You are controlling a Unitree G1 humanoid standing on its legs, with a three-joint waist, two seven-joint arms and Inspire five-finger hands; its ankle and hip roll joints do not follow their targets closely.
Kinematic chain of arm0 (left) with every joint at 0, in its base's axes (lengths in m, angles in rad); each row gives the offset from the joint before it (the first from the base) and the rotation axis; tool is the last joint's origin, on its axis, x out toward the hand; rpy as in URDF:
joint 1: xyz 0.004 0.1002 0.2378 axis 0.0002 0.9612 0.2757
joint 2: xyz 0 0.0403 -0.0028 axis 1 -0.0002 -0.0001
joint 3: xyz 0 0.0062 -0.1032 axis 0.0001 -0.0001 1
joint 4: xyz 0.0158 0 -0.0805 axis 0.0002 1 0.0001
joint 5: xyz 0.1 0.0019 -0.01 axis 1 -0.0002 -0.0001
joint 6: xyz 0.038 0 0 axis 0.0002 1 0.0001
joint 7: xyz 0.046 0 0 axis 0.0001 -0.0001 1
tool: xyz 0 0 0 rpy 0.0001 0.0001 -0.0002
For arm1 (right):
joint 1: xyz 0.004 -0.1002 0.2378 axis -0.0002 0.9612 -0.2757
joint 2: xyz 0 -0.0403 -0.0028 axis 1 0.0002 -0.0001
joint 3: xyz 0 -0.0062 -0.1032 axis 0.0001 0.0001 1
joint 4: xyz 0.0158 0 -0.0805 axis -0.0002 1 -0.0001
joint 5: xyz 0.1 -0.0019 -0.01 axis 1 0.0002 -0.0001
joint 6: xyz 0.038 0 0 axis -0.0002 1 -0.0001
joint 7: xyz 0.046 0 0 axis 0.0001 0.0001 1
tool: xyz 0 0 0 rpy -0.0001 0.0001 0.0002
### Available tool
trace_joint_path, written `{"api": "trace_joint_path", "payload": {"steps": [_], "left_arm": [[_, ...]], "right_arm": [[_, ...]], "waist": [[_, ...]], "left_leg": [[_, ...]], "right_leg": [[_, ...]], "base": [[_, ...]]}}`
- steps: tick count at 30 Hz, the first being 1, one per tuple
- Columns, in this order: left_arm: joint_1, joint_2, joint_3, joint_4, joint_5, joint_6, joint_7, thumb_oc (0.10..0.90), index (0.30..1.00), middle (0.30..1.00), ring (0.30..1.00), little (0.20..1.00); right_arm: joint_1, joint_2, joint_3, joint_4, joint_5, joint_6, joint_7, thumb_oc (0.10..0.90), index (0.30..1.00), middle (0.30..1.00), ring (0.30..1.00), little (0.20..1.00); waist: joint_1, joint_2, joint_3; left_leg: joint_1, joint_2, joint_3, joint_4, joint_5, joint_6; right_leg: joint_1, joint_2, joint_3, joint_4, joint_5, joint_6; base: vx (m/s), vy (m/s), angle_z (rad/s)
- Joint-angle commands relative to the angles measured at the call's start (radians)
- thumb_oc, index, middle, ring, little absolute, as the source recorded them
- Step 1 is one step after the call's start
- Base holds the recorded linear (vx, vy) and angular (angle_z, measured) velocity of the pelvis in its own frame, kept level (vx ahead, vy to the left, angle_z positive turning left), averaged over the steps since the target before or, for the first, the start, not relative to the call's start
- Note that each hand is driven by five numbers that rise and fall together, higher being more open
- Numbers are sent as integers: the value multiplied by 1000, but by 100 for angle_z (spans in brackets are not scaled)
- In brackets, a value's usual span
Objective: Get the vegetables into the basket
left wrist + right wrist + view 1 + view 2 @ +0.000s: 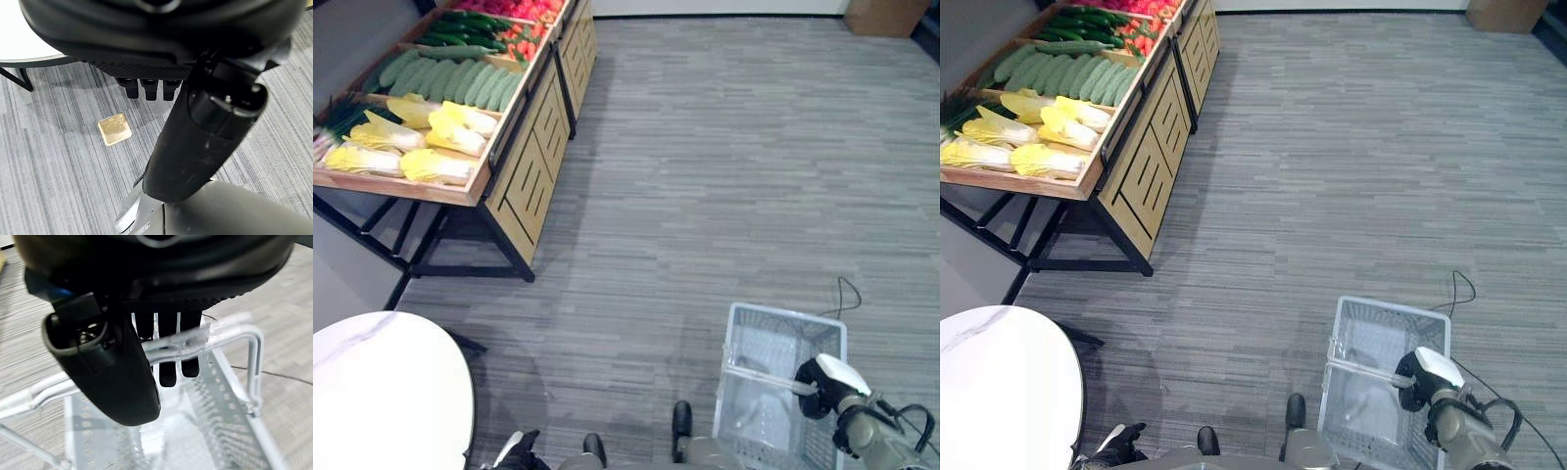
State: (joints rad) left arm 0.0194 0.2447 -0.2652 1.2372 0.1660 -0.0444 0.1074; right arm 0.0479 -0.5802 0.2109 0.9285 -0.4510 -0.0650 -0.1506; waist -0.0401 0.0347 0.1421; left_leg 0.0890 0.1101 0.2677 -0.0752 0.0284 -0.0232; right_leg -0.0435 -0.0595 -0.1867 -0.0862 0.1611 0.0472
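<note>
A white plastic basket (pixel 783 338) hangs low at my right side, well away from the produce stand. My right hand (pixel 822 389) is shut on the basket handle (pixel 205 340), fingers (pixel 166 367) behind the bar and thumb in front. The basket looks empty. The vegetables lie on a wooden stand (pixel 524 186) at the far left: yellow napa cabbages (pixel 435 137), pale green gourds (pixel 450 78), dark cucumbers (pixel 460 24) and red peppers (pixel 529 10). My left hand (pixel 519 450) hangs low at my left side with relaxed fingers (pixel 146 88), holding nothing.
A round white table (pixel 382 392) stands at the near left, just below the stand. Open grey plank floor lies between me and the stand. A cardboard box (pixel 886 15) sits at the far right. A small yellowish square (pixel 115 129) lies on the floor.
</note>
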Motion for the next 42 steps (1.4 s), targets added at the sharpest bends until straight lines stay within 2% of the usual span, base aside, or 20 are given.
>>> {"api": "trace_joint_path", "payload": {"steps": [1, 6, 8, 11, 15, 18, 20, 21, 24, 25, 26, 27, 28, 31, 37, 38, 40, 42], "left_arm": [[-70, -15, -3, 18, 6, -44, 17, 900, 1000, 1000, 1000, 1000], [-77, -17, -9, 18, 9, -42, 32, 900, 1000, 1000, 1000, 1000], [-101, -11, -14, 18, 1, -42, 44, 900, 1000, 1000, 1000, 1000], [-111, -5, -14, 21, -5, -42, 49, 900, 1000, 1000, 1000, 1000], [-125, 4, -2, 43, -8, -35, 59, 900, 1000, 1000, 1000, 1000], [-122, 4, 12, 49, -22, -31, 60, 900, 1000, 1000, 1000, 1000], [-122, 0, 9, 53, -19, -32, 59, 900, 1000, 1000, 1000, 1000], [-123, -5, 5, 57, -25, -33, 60, 900, 1000, 1000, 1000, 1000], [-116, -9, 13, 65, -35, -36, 67, 900, 1000, 1000, 1000, 1000], [-116, -9, 13, 65, -35, -36, 67, 900, 1000, 1000, 1000, 1000], [-112, -15, 9, 71, -36, -39, 67, 900, 1000, 1000, 1000, 1000], [-112, -15, 9, 71, -36, -39, 67, 900, 1000, 1000, 1000, 1000], [-108, -18, 6, 75, -32, -41, 69, 900, 1000, 1000, 1000, 1000], [-101, -18, 7, 74, -24, -42, 68, 900, 1000, 1000, 1000, 1000], [-82, -18, 3, 72, -9, -42, 60, 900, 1000, 1000, 1000, 1000], [-74, -12, 2, 82, 2, -43, 50, 900, 1000, 1000, 1000, 1000], [-73, -9, 2, 81, 6, -43, 51, 900, 1000, 1000, 1000, 1000], [-77, 0, 2, 74, 2, -45, 48, 900, 1000, 1000, 1000, 1000]], "right_arm": [[-89, -4, 25, 6, 53, -20, -70, 400, 300, 300, 300, 300], [-91, 33, 33, 114, 56, -13, -90, 400, 300, 300, 300, 300], [-107, 59, 39, 233, 64, -1, -98, 400, 300, 300, 300, 300], [-109, 67, 36, 277, 67, 3, -100, 400, 300, 300, 300, 300], [-90, 69, 24, 303, 75, 6, -107, 400, 300, 300, 300, 300], [-71, 59, 10, 276, 87, 0, -112, 400, 300, 300, 300, 300], [-70, 53, 12, 270, 84, 0, -110, 400, 300, 300, 300, 300], [-74, 39, 9, 268, 88, 0, -112, 400, 300, 300, 300, 300], [-97, 30, 18, 264, 97, -7, -117, 400, 300, 300, 300, 300], [-97, 30, 18, 264, 97, -7, -117, 400, 300, 300, 300, 300], [-109, 33, 29, 265, 96, -8, -119, 400, 300, 300, 300, 300], [-109, 33, 29, 265, 96, -8, -119, 400, 300, 300, 300, 300], [-105, 33, 40, 247, 90, -12, -121, 400, 300, 300, 300, 300], [-98, 38, 49, 226, 86, -17, -120, 400, 300, 300, 300, 300], [-79, 53, 49, 245, 79, -14, -108, 400, 300, 300, 300, 300], [-81, 77, 44, 271, 83, -7, -103, 400, 300, 300, 300, 300], [-83, 86, 47, 275, 83, -4, -101, 400, 300, 300, 300, 300], [-96, 100, 60, 271, 79, -2, -98, 400, 300, 300, 300, 300]], "waist": [[7, -73, -16], [6, -65, -13], [5, -54, 11], [5, -51, 22], [3, -56, 49], [6, -62, 71], [8, -60, 77], [18, -57, 88], [36, -62, 88], [36, -62, 88], [48, -60, 87], [48, -60, 87], [59, -55, 86], [75, -56, 87], [86, -61, 59], [83, -77, 38], [84, -84, 36], [85, -99, 35]], "left_leg": [[17, -12, -19, 35, -1, -36], [19, -9, -25, 30, 3, -36], [9, 4, -36, 21, 18, -36], [0, 10, -49, 24, 26, -38], [-55, 35, -75, 84, 37, -57], [-114, 50, -90, 207, 60, -74], [-128, 47, -103, 227, 64, -74], [-163, 13, -159, 235, 64, -65], [-218, -39, -222, 179, 42, -40], [-217, -39, -222, 179, 42, -40], [-254, -40, -240, 139, 74, -38], [-254, -40, -240, 139, 74, -38], [-299, -32, -233, 91, 139, -44], [-320, -24, -204, 38, 176, -53], [-286, -22, -166, 42, 168, -33], [-266, -40, -142, 53, 137, -6], [-261, -49, -135, 59, 126, 3], [-251, -73, -123, 68, 97, 27]], "right_leg": [[62, -30, 48, 36, -52, 47], [55, -30, 44, 66, -69, 42], [11, -24, 40, 144, -101, 33], [-1, -19, 32, 161, -110, 28], [-12, -8, 16, 155, -113, 11], [-4, -5, 8, 147, -113, -3], [3, -5, 7, 143, -115, -7], [10, -4, 18, 139, -120, -9], [13, -5, 44, 135, -127, -4], [13, -5, 44, 135, -127, -4], [25, 2, 58, 135, -138, -2], [25, 2, 58, 135, -138, -2], [49, 12, 70, 132, -154, -4], [93, 22, 98, 130, -180, -1], [138, 8, 119, 141, -214, 12], [146, -25, 138, 161, -212, 35], [136, -34, 148, 173, -201, 44], [107, -56, 169, 223, -164, 66]], "base": [[8, -2, 5], [-7, -5, 1], [-53, -59, 4], [-11, -81, 4], [30, -175, 17], [63, -142, 25], [72, -49, 19], [92, -23, 5], [131, 1, 9], [195, 49, -11], [136, 32, -23], [297, 80, -19], [235, 75, -12], [247, 99, -7], [219, 160, -44], [280, 288, -36], [212, 241, -28], [131, 188, -21]]}}
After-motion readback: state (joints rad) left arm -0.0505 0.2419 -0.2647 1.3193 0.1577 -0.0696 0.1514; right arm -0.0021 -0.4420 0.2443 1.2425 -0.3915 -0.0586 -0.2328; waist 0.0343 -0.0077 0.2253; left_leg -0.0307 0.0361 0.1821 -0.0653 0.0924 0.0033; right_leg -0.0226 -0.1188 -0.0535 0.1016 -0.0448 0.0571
